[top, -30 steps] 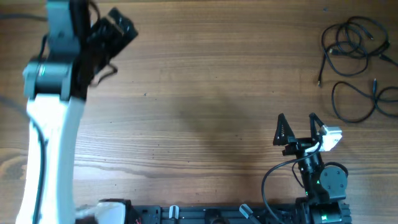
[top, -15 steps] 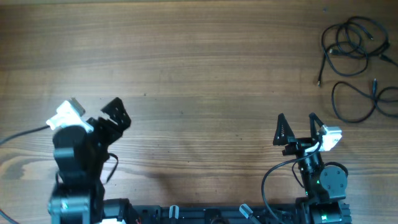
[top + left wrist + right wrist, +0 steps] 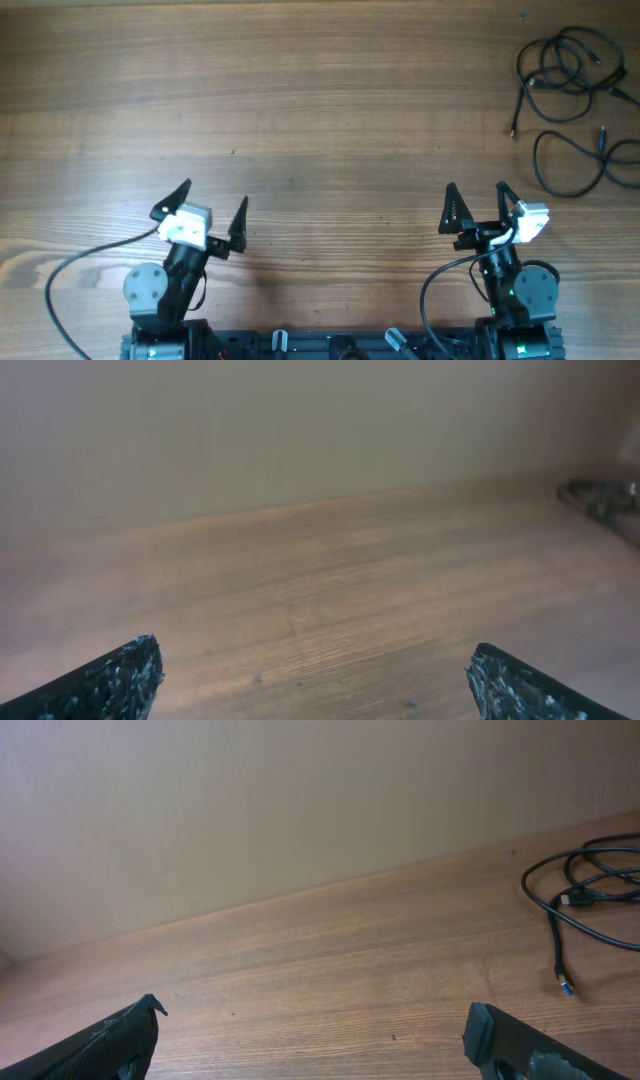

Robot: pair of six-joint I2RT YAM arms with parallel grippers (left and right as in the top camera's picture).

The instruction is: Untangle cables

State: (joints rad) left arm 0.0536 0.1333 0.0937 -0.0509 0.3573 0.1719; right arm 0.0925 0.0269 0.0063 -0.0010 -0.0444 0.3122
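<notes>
Left arm had pulled back from stretch over far-left part of table (image 3: 330, 100) to folded rest at near edge. Right arm unchanged, cables (image 3: 562, 65) unmoved. Left gripper (image 3: 213, 195): jaws spread fully wide, holding nothing. Right gripper (image 3: 477, 190): same, wide and empty. Cables lay at far right corner, well apart from both grippers, nearer right one. Thin black cords: one bunch of overlapping loops, looser loop just beside it toward near edge. Small plug ends showed, one blue-tipped in right wrist view.

end effectors (image 3: 214, 192) (image 3: 476, 187): black pointed fingers (image 3: 452, 208) | wrists: white blocks (image 3: 187, 224), black wires (image 3: 70, 268)
</notes>
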